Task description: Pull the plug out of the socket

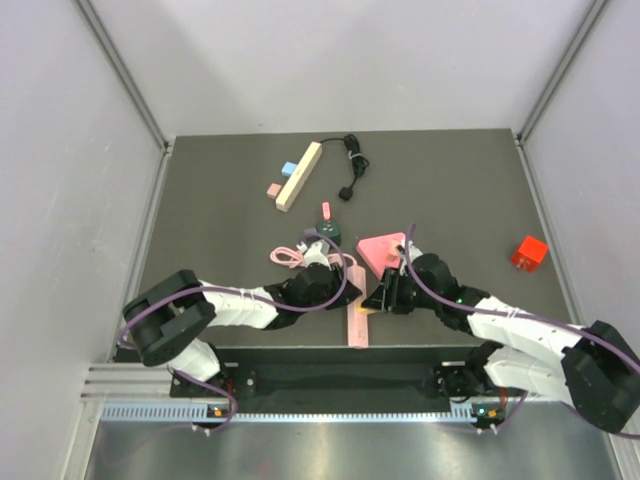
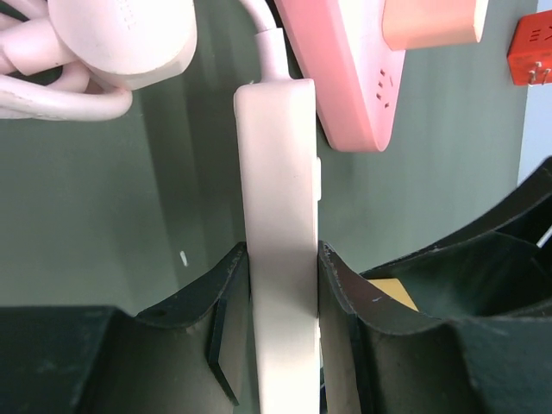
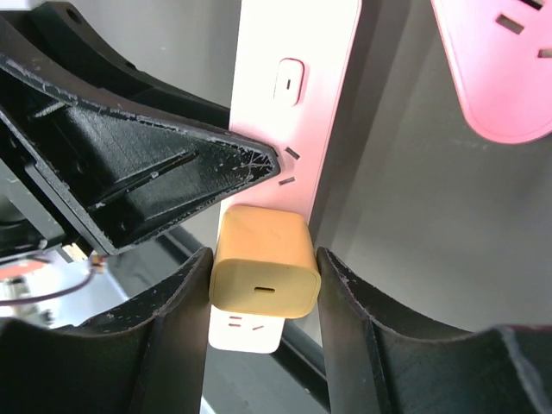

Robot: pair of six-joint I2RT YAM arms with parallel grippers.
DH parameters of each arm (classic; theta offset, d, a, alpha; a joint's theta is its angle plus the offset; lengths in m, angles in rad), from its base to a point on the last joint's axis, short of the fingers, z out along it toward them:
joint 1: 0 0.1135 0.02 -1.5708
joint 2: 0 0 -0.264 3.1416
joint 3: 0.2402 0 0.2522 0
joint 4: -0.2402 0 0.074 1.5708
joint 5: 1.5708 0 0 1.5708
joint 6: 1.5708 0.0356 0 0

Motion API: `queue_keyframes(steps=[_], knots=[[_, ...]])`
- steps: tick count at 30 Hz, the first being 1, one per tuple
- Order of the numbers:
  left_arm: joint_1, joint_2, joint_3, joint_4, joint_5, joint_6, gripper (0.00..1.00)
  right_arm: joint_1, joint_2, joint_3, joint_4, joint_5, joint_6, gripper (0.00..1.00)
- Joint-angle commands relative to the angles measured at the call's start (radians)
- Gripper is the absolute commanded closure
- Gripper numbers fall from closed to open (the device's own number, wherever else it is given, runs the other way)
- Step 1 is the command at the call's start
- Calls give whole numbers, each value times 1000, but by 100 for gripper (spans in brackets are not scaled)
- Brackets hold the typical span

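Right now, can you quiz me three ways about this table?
1. Where is the red block? A between the arms. B on the table's right side. C on the wooden bar.
2. What colour is the plug between the right fingers? A yellow. B blue. C green.
3. What state is the plug in? A lying loose. B lifted in the air. C sitting in the power strip.
Answers: 1 B, it sits near the right edge. 2 A, the wrist view shows yellow. 3 C, it sits flush on the strip that the left fingers clamp.

Yellow plug (image 3: pixel 263 272); socket strip (image 3: pixel 297 103) seemingly pale pink.
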Motion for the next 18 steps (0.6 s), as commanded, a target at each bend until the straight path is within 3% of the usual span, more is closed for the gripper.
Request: queue_keyframes(steps=[1, 5, 11, 14, 18], knots=[[20, 2, -10, -131, -74, 64, 100, 40, 0, 65, -105, 173, -55, 100], [20, 16, -5, -134, -71, 59, 100, 46, 52, 29, 72, 68, -1, 100], [20, 7, -4, -156, -89, 62, 100, 35, 30, 33, 23, 83, -33, 100], [22, -1, -4, -156, -96, 59, 100, -63, -17, -33, 117, -85, 10, 100], [22, 7, -1, -158, -94, 62, 100, -166, -82, -85, 116, -150, 8, 100]])
